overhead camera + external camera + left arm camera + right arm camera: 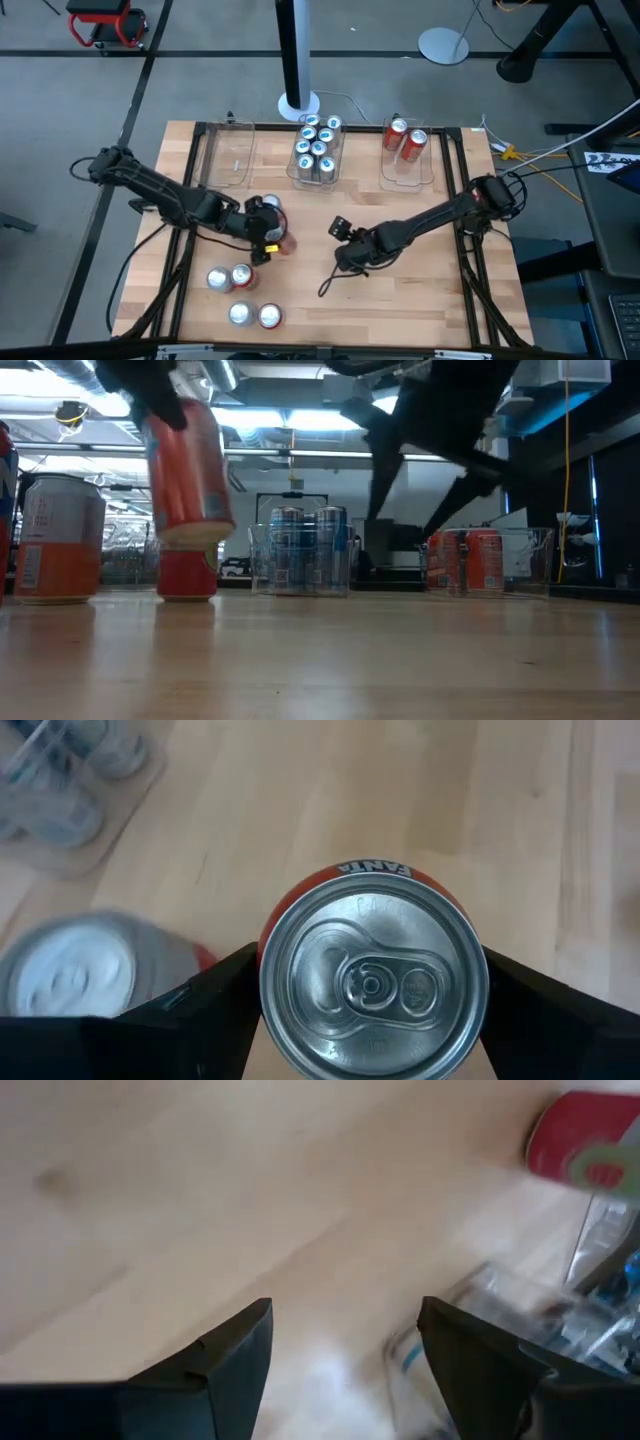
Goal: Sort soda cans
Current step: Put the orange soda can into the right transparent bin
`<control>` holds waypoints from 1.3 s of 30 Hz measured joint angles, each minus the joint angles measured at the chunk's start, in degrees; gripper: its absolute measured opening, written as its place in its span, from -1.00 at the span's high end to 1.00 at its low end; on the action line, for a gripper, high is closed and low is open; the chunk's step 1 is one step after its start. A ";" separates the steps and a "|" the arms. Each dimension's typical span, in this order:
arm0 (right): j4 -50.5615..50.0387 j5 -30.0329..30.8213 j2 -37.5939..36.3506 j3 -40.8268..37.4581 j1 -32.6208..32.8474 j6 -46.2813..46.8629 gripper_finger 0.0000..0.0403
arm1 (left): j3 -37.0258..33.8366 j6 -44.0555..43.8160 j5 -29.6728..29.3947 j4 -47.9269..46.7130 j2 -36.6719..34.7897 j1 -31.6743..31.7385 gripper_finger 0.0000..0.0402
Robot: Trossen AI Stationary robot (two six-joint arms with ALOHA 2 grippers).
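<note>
Wooden table (420,290) bears three clear bins (228,155); loose soda cans (240,313) stand near its front.

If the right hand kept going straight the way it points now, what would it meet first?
The right hand, open and empty, points down at bare table. It would probably meet the wood first. The clear bin and a red can lie farther ahead, though depth is unclear.
</note>
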 joint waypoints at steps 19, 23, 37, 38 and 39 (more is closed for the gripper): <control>-16.47 6.77 -2.17 -3.89 1.31 15.23 -0.25 | 14.42 16.89 5.96 4.88 25.86 6.56 -0.48; -16.69 6.26 -2.17 -4.77 1.31 16.67 -0.25 | 15.04 17.05 6.04 4.56 26.52 6.54 -0.66; -17.61 5.95 -2.28 -3.16 1.26 13.28 -0.25 | 16.06 16.81 2.05 -5.31 16.42 5.22 -0.80; -17.70 5.90 -2.28 -2.61 1.26 11.87 -0.25 | 16.05 16.07 0.01 -7.92 15.06 4.71 -0.81; -17.71 5.95 -2.30 -2.07 1.26 10.89 -0.25 | 16.01 15.03 -2.10 -9.95 13.59 4.10 -0.81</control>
